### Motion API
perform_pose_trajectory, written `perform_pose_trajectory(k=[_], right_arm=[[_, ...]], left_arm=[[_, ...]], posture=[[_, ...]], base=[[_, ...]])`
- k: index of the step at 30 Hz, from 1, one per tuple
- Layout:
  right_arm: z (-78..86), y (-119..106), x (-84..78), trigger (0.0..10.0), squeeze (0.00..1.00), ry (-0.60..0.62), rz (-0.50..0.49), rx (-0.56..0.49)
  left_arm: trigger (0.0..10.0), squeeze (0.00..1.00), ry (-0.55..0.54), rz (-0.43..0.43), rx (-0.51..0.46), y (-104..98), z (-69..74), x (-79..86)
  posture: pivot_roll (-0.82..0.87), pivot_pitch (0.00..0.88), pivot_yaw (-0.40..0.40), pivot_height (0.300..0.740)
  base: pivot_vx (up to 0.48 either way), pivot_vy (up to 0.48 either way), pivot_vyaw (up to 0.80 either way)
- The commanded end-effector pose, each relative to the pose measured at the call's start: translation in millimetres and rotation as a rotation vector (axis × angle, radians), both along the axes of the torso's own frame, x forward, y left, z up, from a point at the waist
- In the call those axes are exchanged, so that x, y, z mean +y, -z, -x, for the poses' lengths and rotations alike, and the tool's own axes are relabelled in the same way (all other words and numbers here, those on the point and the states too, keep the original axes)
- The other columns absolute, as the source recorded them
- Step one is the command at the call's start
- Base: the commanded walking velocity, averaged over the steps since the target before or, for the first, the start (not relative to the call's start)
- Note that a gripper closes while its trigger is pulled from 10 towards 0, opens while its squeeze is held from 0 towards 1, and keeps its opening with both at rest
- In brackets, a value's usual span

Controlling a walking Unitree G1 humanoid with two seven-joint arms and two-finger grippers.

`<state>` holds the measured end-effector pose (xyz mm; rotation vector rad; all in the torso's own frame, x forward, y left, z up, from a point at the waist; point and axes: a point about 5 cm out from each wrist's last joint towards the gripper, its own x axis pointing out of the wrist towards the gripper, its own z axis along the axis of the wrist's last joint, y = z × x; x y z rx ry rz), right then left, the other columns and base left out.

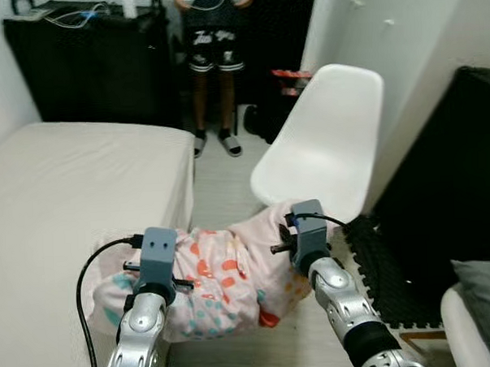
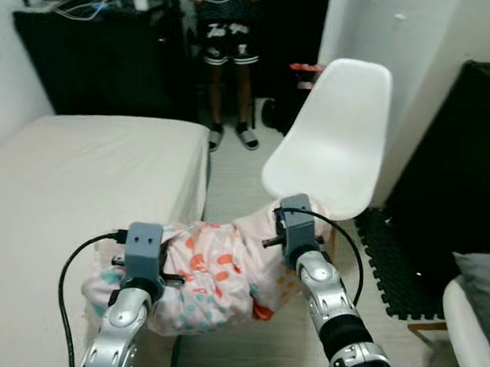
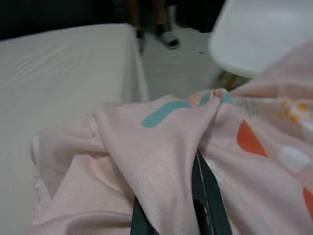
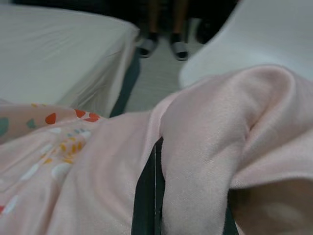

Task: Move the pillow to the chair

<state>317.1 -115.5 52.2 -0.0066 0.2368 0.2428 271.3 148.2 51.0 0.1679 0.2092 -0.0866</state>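
Pillow (image 1: pixel 212 278) hanging low in the centre of the left eye frame, slung between both arms, off the bed (image 1: pixel 74 183) at left and just short of the chair (image 1: pixel 325 143) in the upper right. Pink case with orange, teal and white patches; sagging in the middle, bunched at both ends.

Left gripper (image 1: pixel 162 286) closed on the pillow's left end: in the left wrist view, black fingers (image 3: pixel 208 196) apart with a fold of cloth gripped between them. Right gripper (image 1: pixel 290 248) likewise clamped on the right end, close under the chair's front edge; in the right wrist view, a thick roll of fabric held between the fingers (image 4: pixel 146 196), which stand well apart.

Judged by the droop and wrinkling: soft, light, no stiffness at all, nothing breakable. Smooth cotton-like case, likely to slide through a weak pinch. Looks held mostly by the cover, not the filling, so risk of stretching or slipping if tugged sideways. Best hold: deep bites at opposite ends, gathering filling as well as cloth, arms kept apart to stop the middle dragging. Lift needed to clear the seat rim before setting down.

Person (image 1: pixel 214 38) standing at top centre, by a dark cabinet (image 1: pixel 85 64); well apart from the pillow.
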Motion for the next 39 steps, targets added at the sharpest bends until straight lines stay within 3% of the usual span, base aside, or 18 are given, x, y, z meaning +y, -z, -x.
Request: perform_pose_trajectory(k=[1,22,32,35,39], right_arm=[[-4.6,-9,8.6,10.0,0.0,-0.017,-0.019,-0.051],[-5.7,-9,17.0,10.0,0.0,-0.005,-0.032,-0.055],[-8.0,-15,21.1,10.0,0.0,-0.022,-0.017,-0.086],[-8.2,-16,21.4,10.0,0.0,-0.024,-0.016,-0.09],[-6.9,-16,18.3,10.0,0.0,-0.029,-0.009,-0.09]], left_arm=[[10.0,0.0,0.074,-0.019,-0.033,-9,-4.6,-10.8],[10.0,0.0,0.071,-0.03,-0.023,-9,-8.7,-11.8],[10.0,0.0,0.05,-0.05,0.036,5,-5.5,-2.4],[10.0,0.0,0.047,-0.049,0.041,6,-5.2,-2.2],[10.0,0.0,0.045,-0.045,0.022,4,-12.1,-3.5]], posture=[[0.08,0.0,0.008,0.713],[0.07,0.0,0.04,0.713],[-0.03,0.0,0.169,0.713],[-0.03,0.0,0.163,0.713],[-0.02,0.0,0.087,0.713]], base=[[0.0,0.0,-0.8],[0.0,0.0,-0.8],[0.0,0.0,-0.8],[0.0,0.0,-0.8],[0.0,0.0,-0.8]])
